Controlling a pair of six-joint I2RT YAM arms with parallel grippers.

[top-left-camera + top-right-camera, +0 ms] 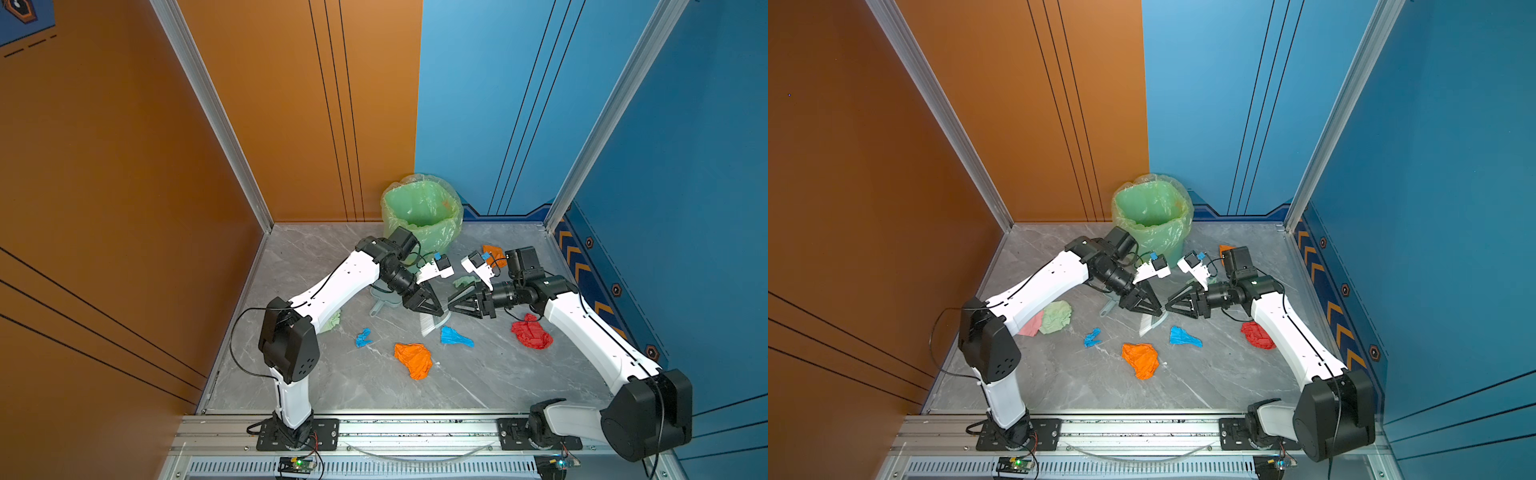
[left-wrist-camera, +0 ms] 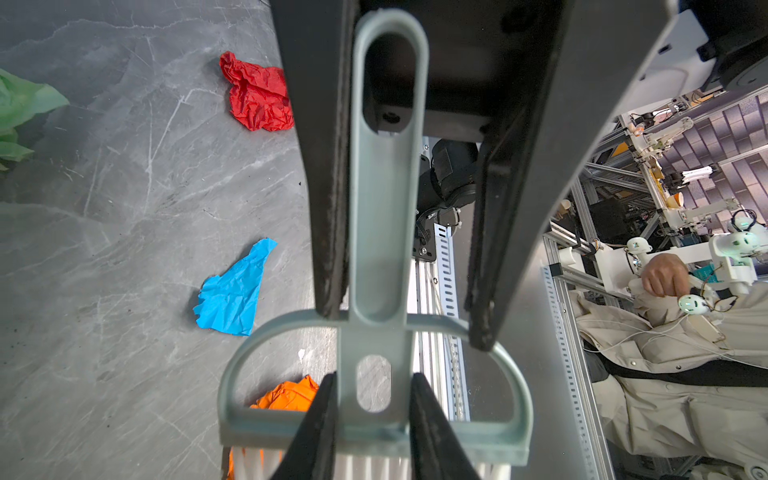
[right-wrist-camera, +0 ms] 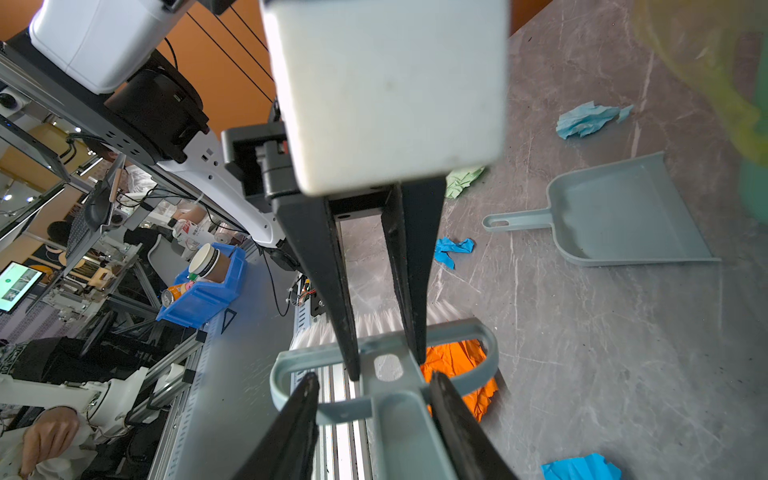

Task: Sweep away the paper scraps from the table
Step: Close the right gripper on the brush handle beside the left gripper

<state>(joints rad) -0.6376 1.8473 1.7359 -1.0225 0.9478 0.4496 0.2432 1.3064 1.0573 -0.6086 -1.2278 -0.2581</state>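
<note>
A grey-green brush (image 1: 429,323) with white bristles hangs over the table (image 1: 478,386). My left gripper (image 2: 372,378) is shut on its neck just above the bristle head. My right gripper (image 3: 374,378) is open and straddles the brush handle (image 2: 384,216), with a gap on one side. In both top views the two grippers meet tip to tip over the table's middle. Paper scraps lie around them: orange (image 1: 413,359), bright blue (image 1: 456,336), a small blue one (image 1: 363,337), red (image 1: 532,336) and pale green (image 1: 1055,316) beside the left arm.
A matching dustpan (image 3: 623,216) lies flat behind the left gripper. A bin with a green liner (image 1: 422,212) stands at the back. More scraps lie near it: light blue (image 3: 586,120), pale green (image 1: 463,282) and orange (image 1: 492,251). Walls close three sides.
</note>
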